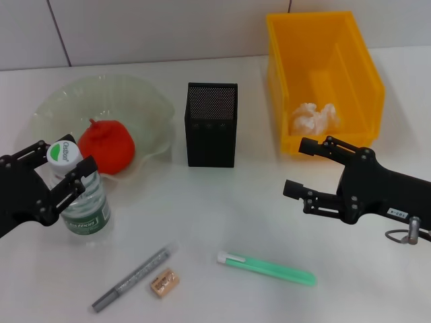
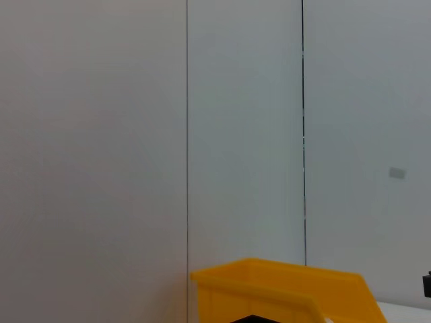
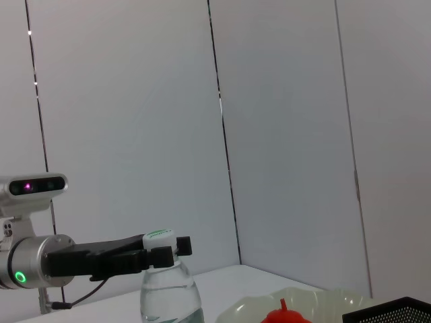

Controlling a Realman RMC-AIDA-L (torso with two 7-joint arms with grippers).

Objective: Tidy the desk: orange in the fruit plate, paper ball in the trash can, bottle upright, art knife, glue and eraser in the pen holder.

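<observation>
The bottle (image 1: 79,198) stands upright at the front left, and my left gripper (image 1: 64,165) is shut on its neck just under the white-and-green cap. The right wrist view shows the same hold on the bottle (image 3: 168,293). The orange (image 1: 108,146) lies in the fruit plate (image 1: 138,94). The paper ball (image 1: 313,118) rests inside the trash can (image 1: 350,60). My right gripper (image 1: 296,167) hangs open and empty in front of the can. Near the front edge lie a green art knife (image 1: 266,268), a grey glue stick (image 1: 135,277) and the eraser (image 1: 165,281). The pen holder (image 1: 211,124) stands mid-table.
A tiled wall runs behind the table. The left wrist view shows that wall and the trash can (image 2: 283,289). The plate, pen holder and can line the back of the white tabletop.
</observation>
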